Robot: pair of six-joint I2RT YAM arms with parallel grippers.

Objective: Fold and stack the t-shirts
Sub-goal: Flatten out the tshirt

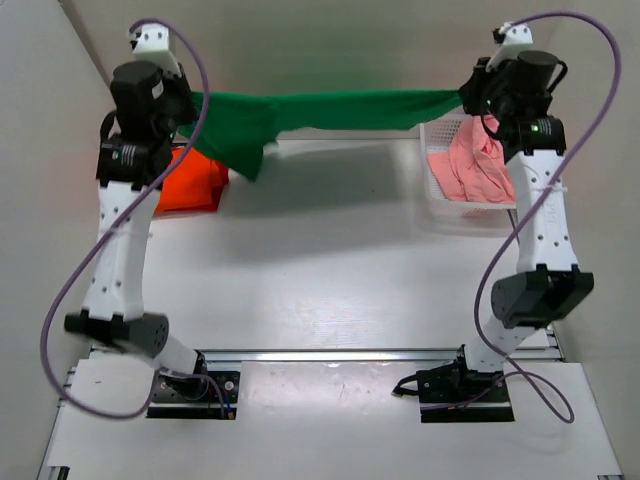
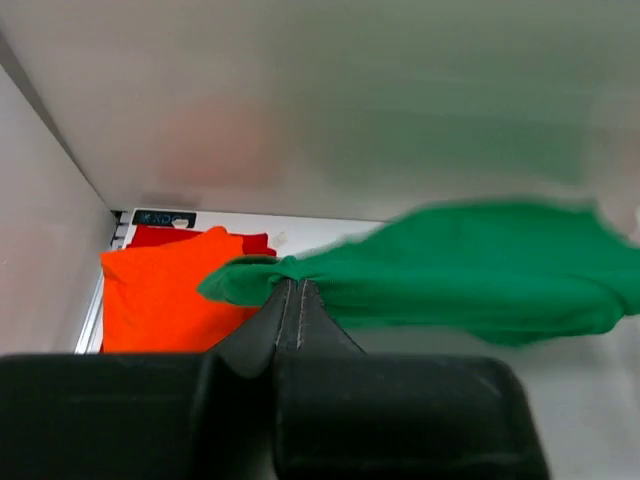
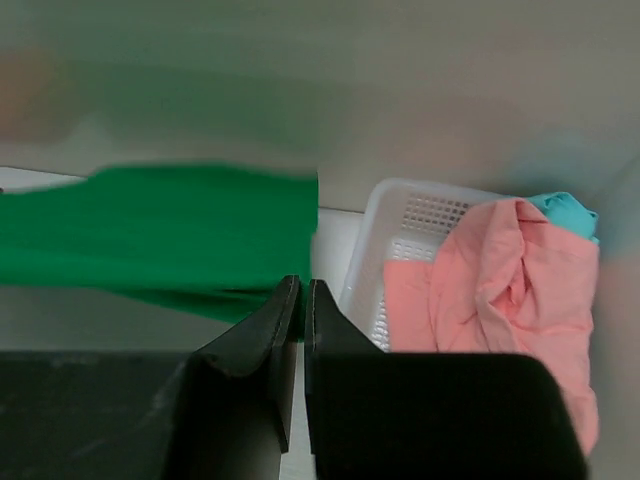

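left gripper [image 2: 291, 285] is pinched shut on one end of the dark green t-shirt [image 1: 340, 108], and the right gripper [image 3: 302, 285] is closed on the other end, so the shirt hangs stretched between them above the far part of the table [image 1: 330, 280], with a loose fold drooping near the left arm. we judge the step in hand to be spreading this shirt flat for folding. to do it well, we would lower both ends together at an even height, hold the cloth taut enough that the drooping part smooths out rather than bunching, and lay it on the middle of the table. that spot is apart from the orange t-shirt [image 1: 190, 180] lying over the red t-shirt [image 2: 160, 236] at far left, and from the white basket [image 1: 445, 215] at far right, which holds the salmon pink t-shirt [image 1: 478, 165] and a bit of teal cloth [image 3: 565, 210]. we can read no brand or print on any shirt; a small dark label [image 2: 163, 218] sits at the table's far left corner, its writing too blurred to read.
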